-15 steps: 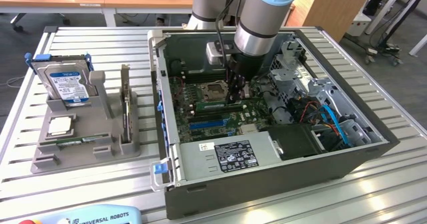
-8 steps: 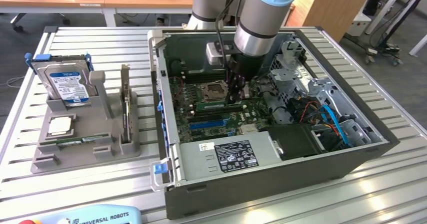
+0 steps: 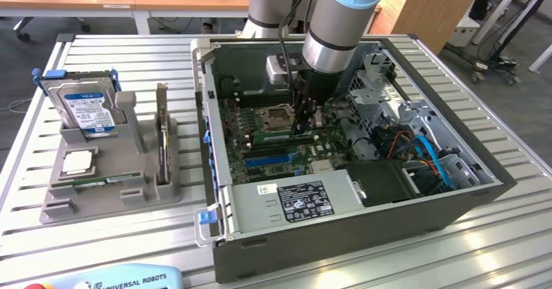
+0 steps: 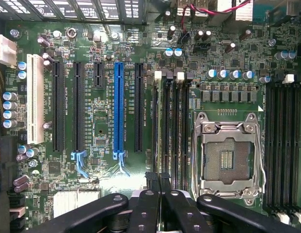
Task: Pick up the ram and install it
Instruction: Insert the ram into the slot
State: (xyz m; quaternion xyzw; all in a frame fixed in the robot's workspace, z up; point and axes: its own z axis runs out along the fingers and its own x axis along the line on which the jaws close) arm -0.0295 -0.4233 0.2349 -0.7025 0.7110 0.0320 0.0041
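Note:
My gripper (image 3: 302, 122) is down inside the open computer case (image 3: 345, 231), over the motherboard (image 4: 102, 111) beside the empty processor socket (image 4: 228, 155). In the wrist view its dark fingertips (image 4: 151, 180) are pressed close together on a thin board seen edge-on. This is the ram (image 4: 159, 126), which runs along the memory slot with the white clip (image 4: 158, 75). How deep it sits in that slot I cannot tell. A like green stick (image 3: 97, 182) lies flat on the grey rack (image 3: 147, 192) at the exterior view's left.
The rack also holds a blue-labelled hard drive (image 3: 86, 105), a square silver processor (image 3: 77, 163) and a thin board standing on edge (image 3: 161, 124). Case walls, the drive cage (image 3: 405, 108), blue and orange cables (image 3: 431, 156) and the power supply (image 3: 298, 202) hem the arm in.

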